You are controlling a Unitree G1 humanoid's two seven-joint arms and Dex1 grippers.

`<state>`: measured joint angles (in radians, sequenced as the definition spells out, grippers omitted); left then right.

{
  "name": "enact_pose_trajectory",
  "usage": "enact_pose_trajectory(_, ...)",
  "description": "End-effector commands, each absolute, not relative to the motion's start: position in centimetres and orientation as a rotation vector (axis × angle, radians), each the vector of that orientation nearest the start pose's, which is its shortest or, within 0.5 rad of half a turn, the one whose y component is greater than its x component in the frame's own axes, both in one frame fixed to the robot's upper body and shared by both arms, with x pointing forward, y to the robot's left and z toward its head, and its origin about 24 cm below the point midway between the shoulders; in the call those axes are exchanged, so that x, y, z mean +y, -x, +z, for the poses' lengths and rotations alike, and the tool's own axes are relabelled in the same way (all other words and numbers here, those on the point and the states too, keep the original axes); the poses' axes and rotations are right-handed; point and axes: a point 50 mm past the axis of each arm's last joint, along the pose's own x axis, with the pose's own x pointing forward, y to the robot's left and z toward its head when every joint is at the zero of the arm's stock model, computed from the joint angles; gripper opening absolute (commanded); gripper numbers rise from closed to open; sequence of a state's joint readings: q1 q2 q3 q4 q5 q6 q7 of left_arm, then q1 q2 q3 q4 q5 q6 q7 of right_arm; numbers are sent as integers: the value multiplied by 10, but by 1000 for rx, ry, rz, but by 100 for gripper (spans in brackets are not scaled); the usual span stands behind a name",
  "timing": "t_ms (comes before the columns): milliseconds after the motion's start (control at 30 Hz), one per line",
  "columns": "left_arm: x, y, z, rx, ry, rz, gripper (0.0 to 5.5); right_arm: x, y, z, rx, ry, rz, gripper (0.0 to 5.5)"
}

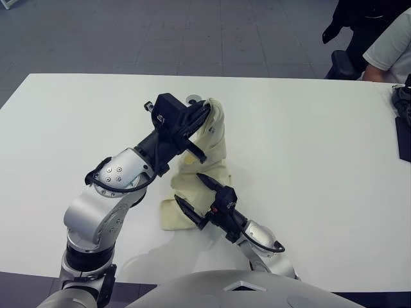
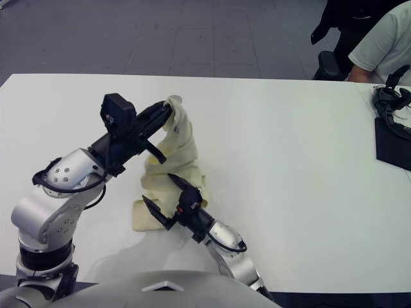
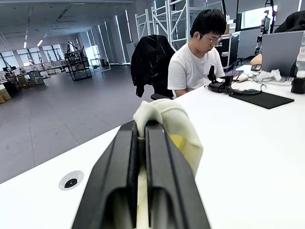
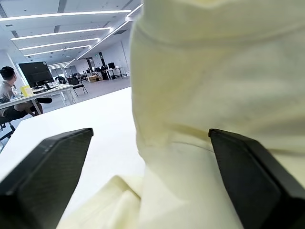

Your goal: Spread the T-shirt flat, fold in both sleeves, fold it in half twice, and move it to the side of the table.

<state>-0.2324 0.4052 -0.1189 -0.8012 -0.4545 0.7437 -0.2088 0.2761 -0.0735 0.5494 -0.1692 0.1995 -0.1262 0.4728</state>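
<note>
My left claw pinches the T-shirt by its far end, raised off the table. The cloth trails toward me in a bunched strip, its near end lying between the wide-spread fingers of my right claw, the nearer one.

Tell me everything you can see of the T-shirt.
The T-shirt is pale cream, soft-looking cloth, bunched and creased, not spread flat. One end is pinched in the shut left gripper and held above the white table. From there the cloth hangs in a twisted band down to a crumpled heap lying on the table. The open right gripper sits at that heap, its fingers straddling the cloth.
</note>
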Motion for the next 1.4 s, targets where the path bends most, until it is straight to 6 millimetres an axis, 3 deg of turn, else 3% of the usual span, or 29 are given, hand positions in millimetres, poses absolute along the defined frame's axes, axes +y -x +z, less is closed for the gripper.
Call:
enact_pose_trajectory(33, 108, -222, 185, -144, -120, -684, 3, -11, -154, 61, -126, -346, 972, 379)
enact_pose_trajectory(333, 101, -219, 175, -96, -101, -709, 3, 1, -160, 81, -136, -443, 953, 225)
enact_pose_trajectory(767, 93, -210, 166, -65, -94, -758, 3, 5, -172, 82, 39, -549, 895, 2)
enact_pose_trajectory(1100, 112, -222, 178, -113, -95, -665, 3, -2, -175, 81, 47, -554, 878, 0)
enact_pose_trajectory(1267, 134, -236, 196, -181, -68, -549, 3, -20, -175, 80, 18, -533, 918, 0)
enact_pose_trajectory(1400, 149, -238, 199, -184, -81, -495, 3, -41, -171, 80, 8, -463, 987, 0)
